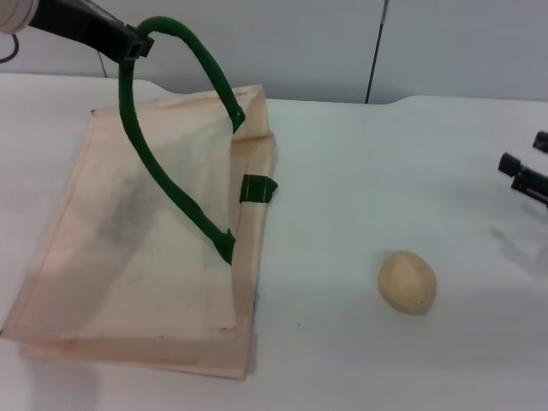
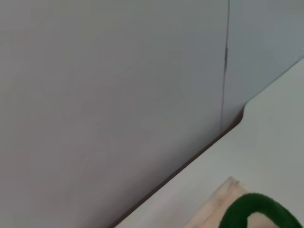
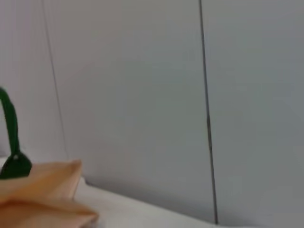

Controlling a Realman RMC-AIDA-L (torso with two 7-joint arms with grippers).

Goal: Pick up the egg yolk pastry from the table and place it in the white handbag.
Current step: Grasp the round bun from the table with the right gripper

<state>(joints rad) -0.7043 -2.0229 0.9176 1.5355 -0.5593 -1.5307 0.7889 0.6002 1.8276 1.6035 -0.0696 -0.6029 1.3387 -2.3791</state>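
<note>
The left end effector (image 1: 135,44), dark and coming in from the upper left corner of the head view, is closed on the thick dark green rope handle (image 1: 184,38) and holds it raised above the large flat cream fabric handbag (image 1: 137,248). The bag's near corner is in view. It lies on the left part of the white worktop (image 1: 360,188), its upper layer lifted with the handle. No writing can be read on it. To the right, well apart from the bag, rests the small round pale tan egg yolk pastry (image 1: 408,282). The right end effector (image 1: 524,171) is mostly cut off at the right edge; its fingers appear spread, holding nothing.
</note>
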